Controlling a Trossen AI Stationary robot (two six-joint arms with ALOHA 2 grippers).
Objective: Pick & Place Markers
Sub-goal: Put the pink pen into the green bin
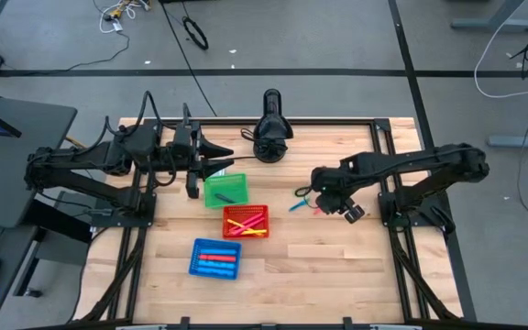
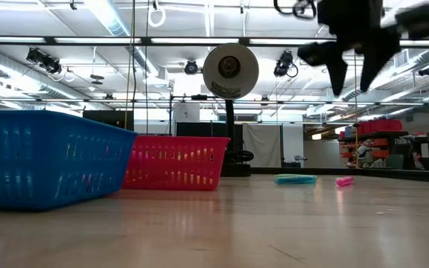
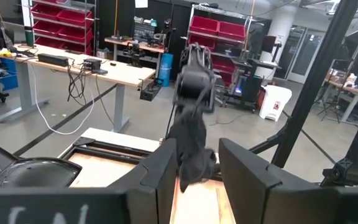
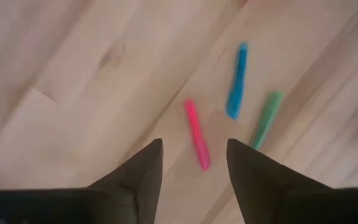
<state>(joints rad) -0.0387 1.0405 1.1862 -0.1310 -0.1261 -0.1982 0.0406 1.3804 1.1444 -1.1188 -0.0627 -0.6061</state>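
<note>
Three markers lie flat on the bare wood in the right wrist view: a pink one (image 4: 197, 134), a blue one (image 4: 237, 81) and a green one (image 4: 265, 119). My right gripper (image 4: 194, 155) hovers open above them, fingers pointing down, the pink marker's near end below the gap. In the high view this gripper (image 1: 323, 198) sits right of the blue marker (image 1: 298, 205). The low view shows it (image 2: 356, 56) well above the pink marker (image 2: 345, 181). My left gripper (image 1: 220, 158) is open and empty, held level over the far edge of the green basket (image 1: 225, 190). More markers lie in the baskets.
The red basket (image 1: 246, 221) holds yellow and pink markers, and the blue basket (image 1: 215, 258) holds red and blue ones. A black desk lamp sits at the table's far edge. Bare wood lies at the near right of the table (image 1: 337, 266).
</note>
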